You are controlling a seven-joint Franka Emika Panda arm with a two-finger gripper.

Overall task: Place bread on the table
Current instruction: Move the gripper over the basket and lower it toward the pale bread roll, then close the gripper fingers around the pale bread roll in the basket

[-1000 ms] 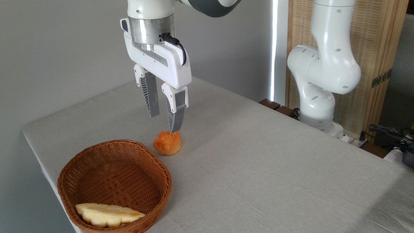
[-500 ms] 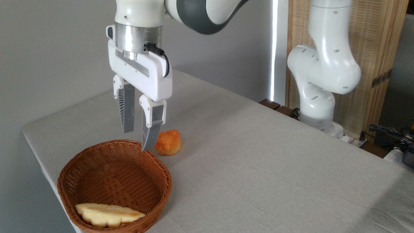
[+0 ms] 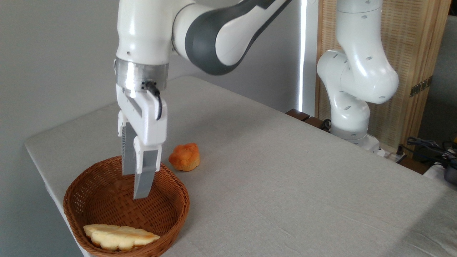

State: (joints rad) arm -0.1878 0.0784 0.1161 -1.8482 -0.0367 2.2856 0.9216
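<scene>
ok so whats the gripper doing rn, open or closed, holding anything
Gripper: empty, hanging over the basket, clear of the bread. The fingers overlap from this angle, so open or closed cannot be told.

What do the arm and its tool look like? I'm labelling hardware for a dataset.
Glossy white rounded arm with dark grey joint sections and a silver metal wrist ring. The white tool carries two long grey ribbed fingers; a black cable loops from the wrist down its side.

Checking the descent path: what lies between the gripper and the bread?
Nothing: in the camera view only bare basket weave separates the gripper from the bread.
</scene>
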